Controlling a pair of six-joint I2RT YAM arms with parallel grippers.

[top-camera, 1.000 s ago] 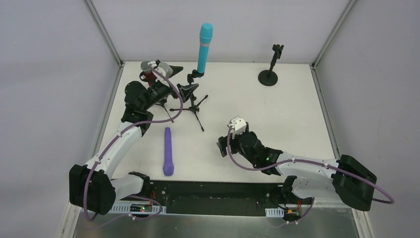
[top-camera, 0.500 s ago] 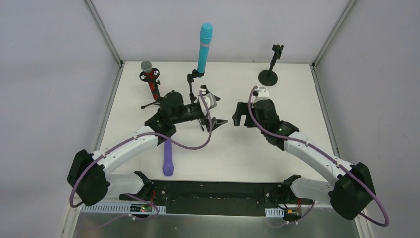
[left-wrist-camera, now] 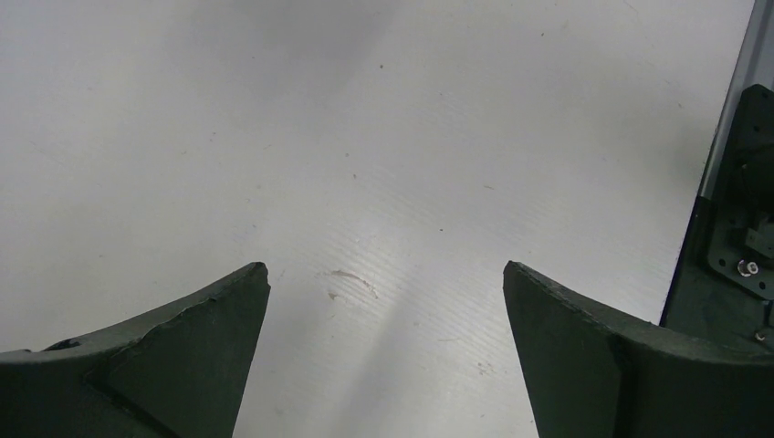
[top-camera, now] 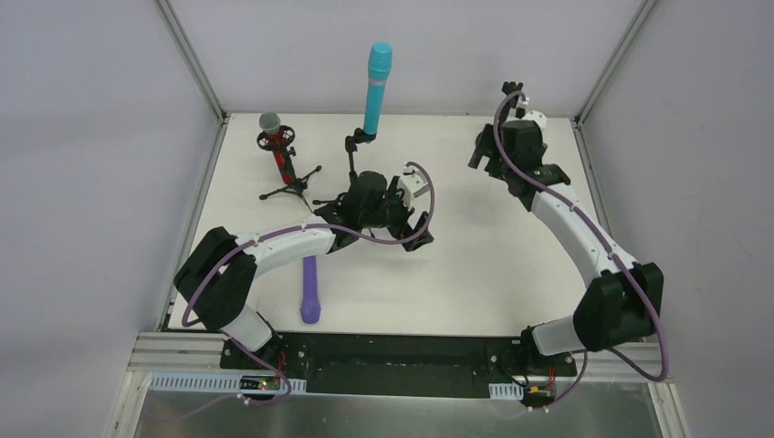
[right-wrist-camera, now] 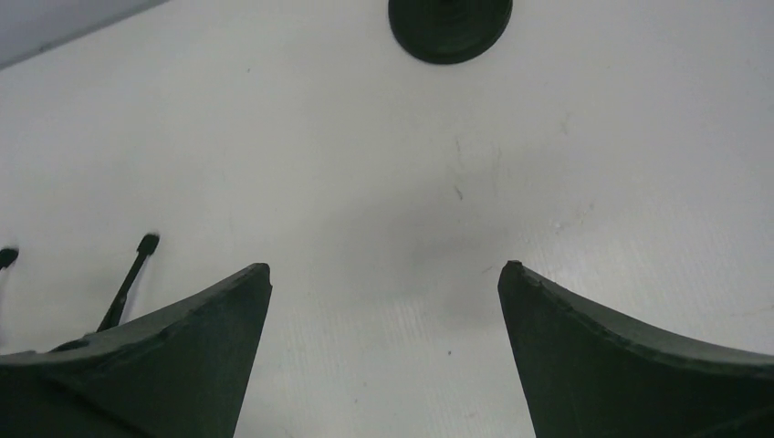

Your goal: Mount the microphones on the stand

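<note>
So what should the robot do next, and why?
Probably move the right gripper, open and empty, to the top of the round-base stand and close on it. The purple microphone lies flat on the table, while the red microphone and cyan microphone are already mounted upright.

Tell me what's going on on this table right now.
Two robot arms are mounting microphones on stands. The red microphone sits in a tripod stand at the far left, and the cyan microphone stands upright in a second stand. The purple microphone lies flat on the table, not yet mounted. Neither arm holds anything: the left gripper is open over bare table, and the right gripper is open near the round-base stand, which carries no microphone.
</note>
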